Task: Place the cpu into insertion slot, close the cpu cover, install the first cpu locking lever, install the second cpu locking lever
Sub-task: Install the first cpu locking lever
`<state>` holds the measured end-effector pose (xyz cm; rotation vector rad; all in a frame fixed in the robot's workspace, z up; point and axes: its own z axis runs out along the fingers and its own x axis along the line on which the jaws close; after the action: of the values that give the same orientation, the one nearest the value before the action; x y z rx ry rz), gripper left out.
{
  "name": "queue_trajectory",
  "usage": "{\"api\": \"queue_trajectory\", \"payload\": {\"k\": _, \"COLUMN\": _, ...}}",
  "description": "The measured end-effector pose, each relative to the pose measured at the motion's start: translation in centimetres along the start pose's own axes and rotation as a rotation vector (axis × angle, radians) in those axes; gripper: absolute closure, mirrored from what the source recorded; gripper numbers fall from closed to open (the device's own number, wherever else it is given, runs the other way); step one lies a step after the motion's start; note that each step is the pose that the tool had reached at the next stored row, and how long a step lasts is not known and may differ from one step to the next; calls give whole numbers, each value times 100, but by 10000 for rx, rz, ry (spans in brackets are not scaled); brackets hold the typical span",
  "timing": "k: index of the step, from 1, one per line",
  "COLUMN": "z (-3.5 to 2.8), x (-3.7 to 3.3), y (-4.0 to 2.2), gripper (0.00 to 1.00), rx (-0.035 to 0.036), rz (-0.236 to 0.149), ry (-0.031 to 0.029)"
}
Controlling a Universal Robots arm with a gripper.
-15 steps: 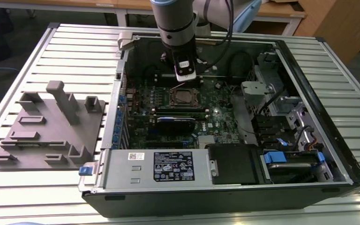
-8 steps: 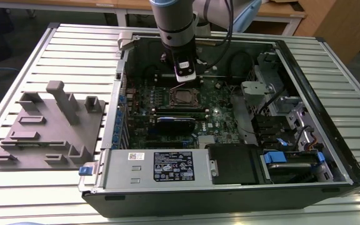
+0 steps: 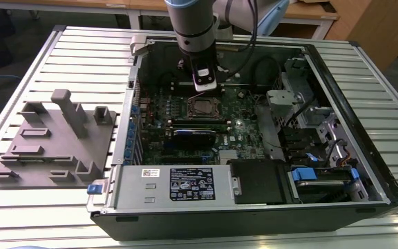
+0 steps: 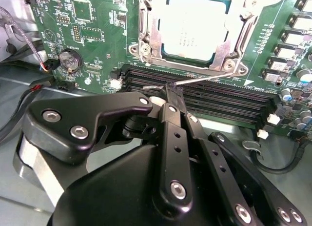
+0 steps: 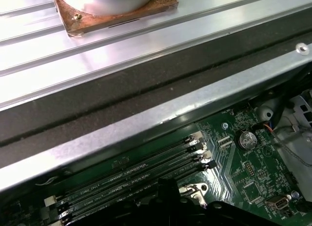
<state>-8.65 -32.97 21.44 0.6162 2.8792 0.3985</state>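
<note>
Over motherboard (image 4: 92,45), tool (image 4: 170,95) pinched narrow on thin lever (image 4: 209,77). cpu (image 4: 195,26) sits in slot (image 3: 202,107), cover (image 4: 146,35) looks closed. Lever-locking step, I judge; calls for steady push down under the catch.

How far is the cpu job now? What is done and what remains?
Done: the cpu sits under the closed cover. In hand: the gripper is shut on a thin lever that sticks out beside the cover, not latched. Left: latching it; the other lever's state I cannot tell.
</note>
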Motion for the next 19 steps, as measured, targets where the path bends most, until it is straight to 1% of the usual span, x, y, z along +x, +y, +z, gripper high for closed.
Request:
{"api": "queue_trajectory", "payload": {"k": 15, "z": 42, "x": 5, "y": -13, "gripper": 90, "rx": -1, "rz": 0, "ry": -1}}
{"api": "queue_trajectory", "payload": {"k": 19, "z": 56, "x": 5, "y": -17, "gripper": 90, "rx": 4, "rz": 53, "ry": -18}}
